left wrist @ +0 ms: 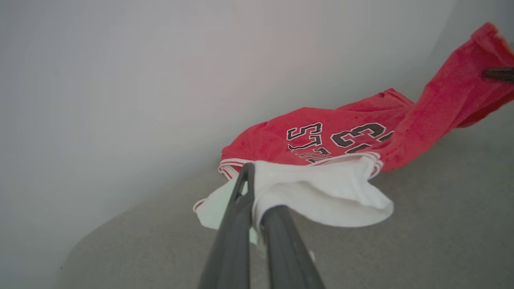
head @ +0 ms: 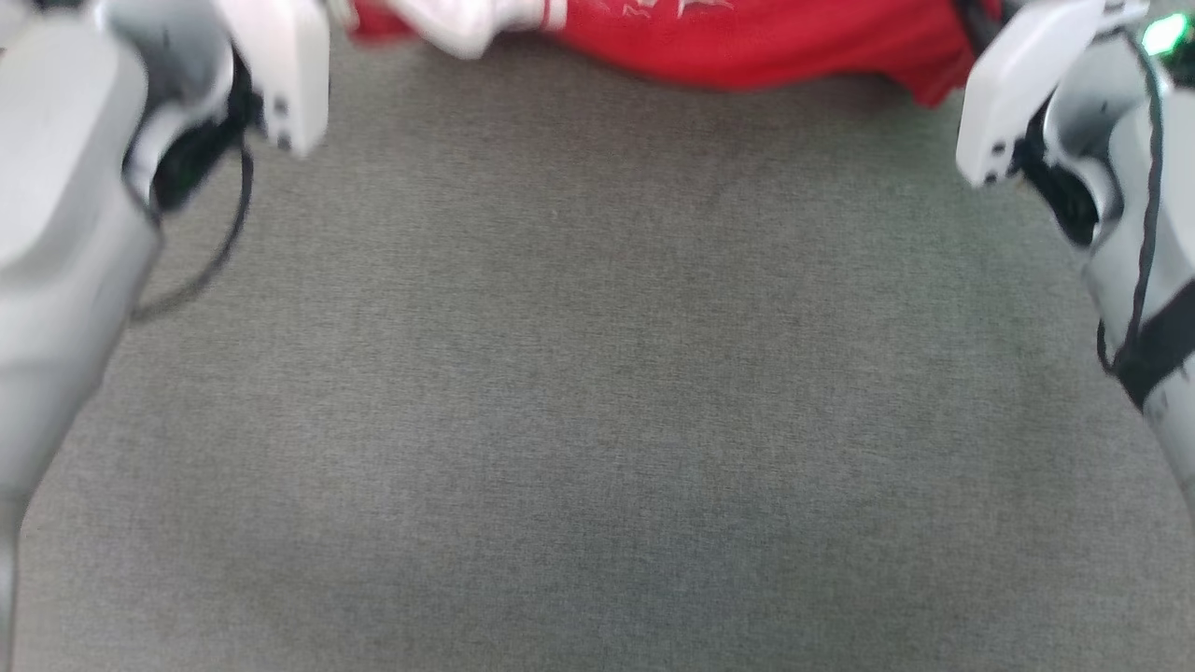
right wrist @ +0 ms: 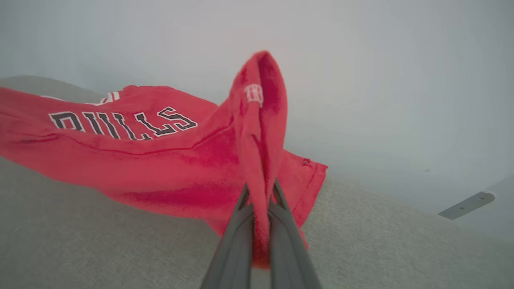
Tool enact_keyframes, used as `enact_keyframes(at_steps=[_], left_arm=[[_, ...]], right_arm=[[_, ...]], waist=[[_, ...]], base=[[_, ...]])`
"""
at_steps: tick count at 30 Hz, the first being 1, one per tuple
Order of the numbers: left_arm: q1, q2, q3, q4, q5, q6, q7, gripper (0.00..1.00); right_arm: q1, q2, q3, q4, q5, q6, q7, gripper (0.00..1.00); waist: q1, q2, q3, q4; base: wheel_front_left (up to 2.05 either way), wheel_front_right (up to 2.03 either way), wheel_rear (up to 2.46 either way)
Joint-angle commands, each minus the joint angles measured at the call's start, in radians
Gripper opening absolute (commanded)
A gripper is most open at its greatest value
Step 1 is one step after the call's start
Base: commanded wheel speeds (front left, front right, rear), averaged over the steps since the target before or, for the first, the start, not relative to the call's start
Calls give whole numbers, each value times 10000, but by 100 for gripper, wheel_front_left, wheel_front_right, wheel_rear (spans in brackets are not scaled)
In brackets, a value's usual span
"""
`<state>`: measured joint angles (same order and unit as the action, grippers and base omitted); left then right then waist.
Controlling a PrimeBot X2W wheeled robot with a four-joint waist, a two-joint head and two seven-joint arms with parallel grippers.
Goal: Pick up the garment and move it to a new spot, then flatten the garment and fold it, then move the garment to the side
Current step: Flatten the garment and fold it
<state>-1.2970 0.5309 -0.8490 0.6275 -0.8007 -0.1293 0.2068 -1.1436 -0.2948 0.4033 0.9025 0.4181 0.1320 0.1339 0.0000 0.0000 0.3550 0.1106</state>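
Note:
The garment (head: 747, 42) is a bright red top with black lettering and a white part, stretched along the far edge of the grey surface in the head view. In the left wrist view my left gripper (left wrist: 257, 200) is shut on the white part of the garment (left wrist: 321, 136), whose cloth drapes over one finger. In the right wrist view my right gripper (right wrist: 260, 192) is shut on a raised red fold of the garment (right wrist: 160, 160), and that fold stands up between the fingers. The tip of the right gripper's finger (left wrist: 498, 74) shows dark against the red cloth.
A grey woven surface (head: 597, 373) spreads wide between my two pale forearms. A plain pale wall (left wrist: 120, 80) rises behind the garment. A small grey bracket (right wrist: 466, 204) sits on the wall at the far right.

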Motion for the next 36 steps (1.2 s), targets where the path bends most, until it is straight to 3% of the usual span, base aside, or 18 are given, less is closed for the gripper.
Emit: enact_keyframes(at_steps=[1,5,7,12,18,21,27,36], left_arm=[[476,284,-59,-414,-562,6,384,0],[1866,1083,-265,-1753,-1725,59,1619,0],[2574,1452,-374,-2478,-2015,336,2108,0],[4671,2582,-584,-5165,-2878,1946,3159,0],[6555,3544,-825,-7589,-3422,3470,3469,0],[7325,3855,-979,-8445,-3546,4045,3448,0],[8265,4086,-1248,-9358,-3770,4679,3380,0],[9171,4220,-1711,-10022,-4015,5255,3568,0]], right_arm=[[309,-102,253,-276,359,-22,144,0],[1345,-699,990,-1176,1489,-22,610,0],[1801,-1033,1331,-1733,1973,-22,836,0],[3396,-2111,2292,-3684,3189,-22,1373,0],[4841,-3210,2552,-5234,3548,-19,1401,0],[5517,-3660,2526,-5874,3637,-21,1331,0],[6599,-4330,2583,-6886,3740,-18,1164,0],[8161,-4918,2287,-7912,3910,-16,1357,0]], waist=[[0,0,-64,46],[0,0,-205,76],[0,0,-290,71],[0,0,-541,37],[0,0,-776,11],[0,0,-851,2],[0,0,-931,-42],[0,0,-906,-135]], base=[[0,0,0],[0,0,0],[0,0,0],[0,0,0],[0,0,0],[0,0,0],[0,0,0],[0,0,0]])
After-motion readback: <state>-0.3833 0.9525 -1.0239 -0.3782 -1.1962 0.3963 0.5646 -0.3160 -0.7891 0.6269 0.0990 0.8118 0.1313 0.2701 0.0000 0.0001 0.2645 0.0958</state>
